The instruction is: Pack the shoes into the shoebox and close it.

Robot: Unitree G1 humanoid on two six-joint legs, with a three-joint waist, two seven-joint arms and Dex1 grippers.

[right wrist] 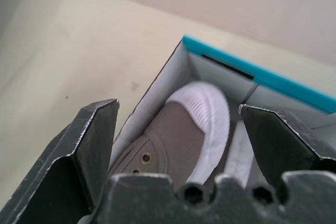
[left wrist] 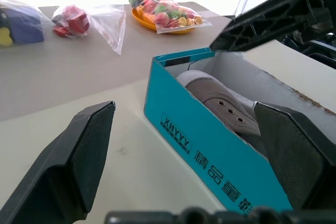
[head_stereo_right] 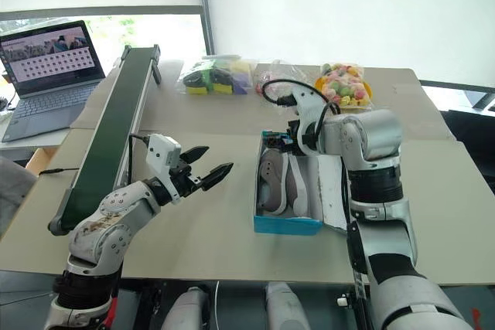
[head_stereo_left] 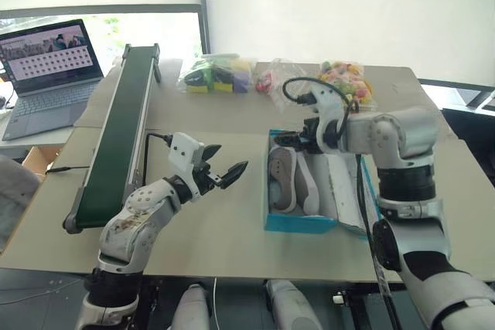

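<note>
We saw canvas shoes in the rectangular cardboard shoebox; both tools, left tool and right tool, gaped empty.

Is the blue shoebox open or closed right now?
Open. The shoebox shows its white inside from above, with both shoes lying in it, and its lid folded out to the side.

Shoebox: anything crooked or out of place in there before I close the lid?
One oddity: in the shoebox, one shoe lies upper-up, the other is tipped on its side, pale sole showing. Both are inside the walls. The lid lies open on the right.
</note>
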